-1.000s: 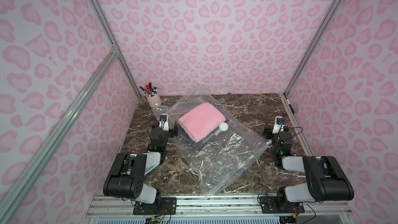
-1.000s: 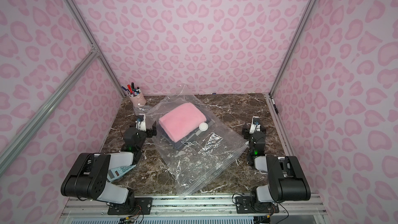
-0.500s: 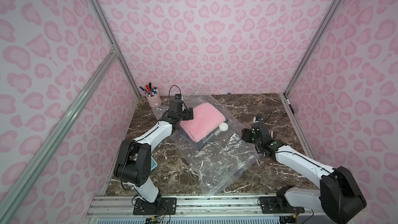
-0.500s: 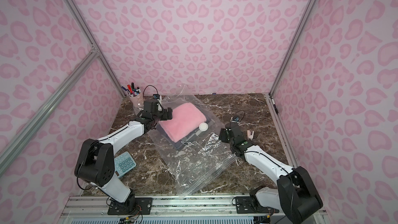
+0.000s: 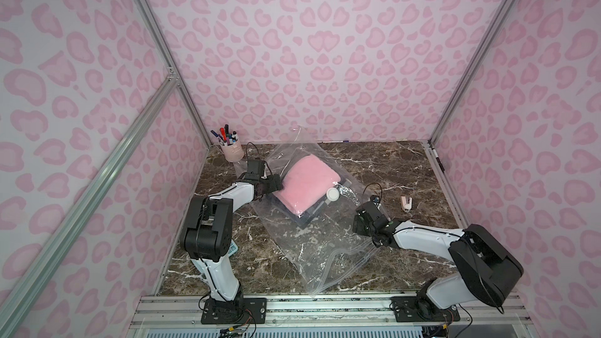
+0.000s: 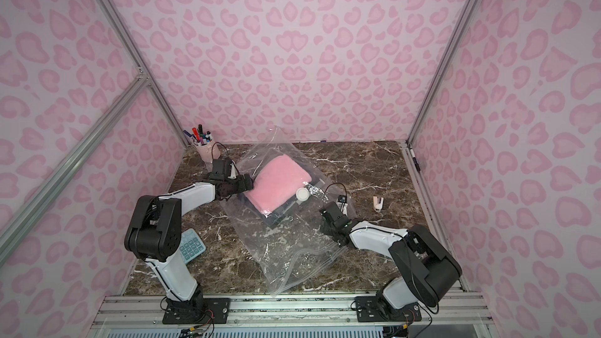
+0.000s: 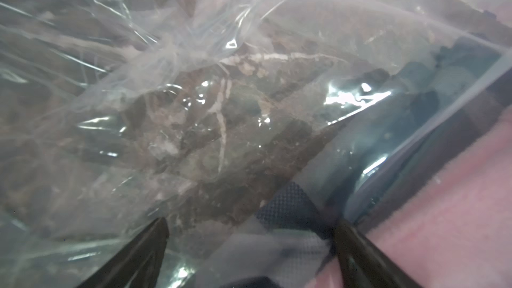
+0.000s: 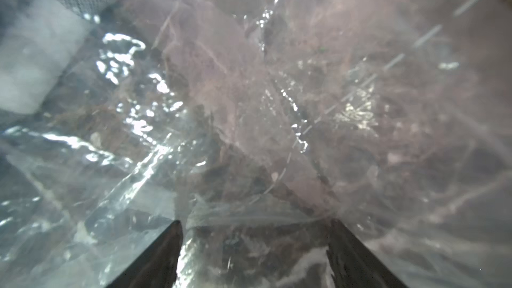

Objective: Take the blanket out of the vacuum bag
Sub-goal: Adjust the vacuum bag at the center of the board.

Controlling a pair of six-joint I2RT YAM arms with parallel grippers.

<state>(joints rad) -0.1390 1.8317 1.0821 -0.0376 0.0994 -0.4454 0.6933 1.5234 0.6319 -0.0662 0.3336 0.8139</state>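
Left wrist view: left claw [image 7: 252, 224] spread, nothing pinched, over the vacuum bag [image 7: 194, 92], just beside the pink blanket [image 7: 443, 203]. Right wrist view: right claw [image 8: 256, 224] spread above crinkled plastic. In both top views, the bag lies across the worktop [image 5: 390, 164], blanket inside its far end.

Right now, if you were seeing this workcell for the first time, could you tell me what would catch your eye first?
A folded pink blanket lies inside the crinkly clear vacuum bag spread across the dark marble table, a round white valve on the bag beside it. The left end effector is open at the blanket's side nearest the pen cup, and the right end effector is open at the bag's opposite edge.
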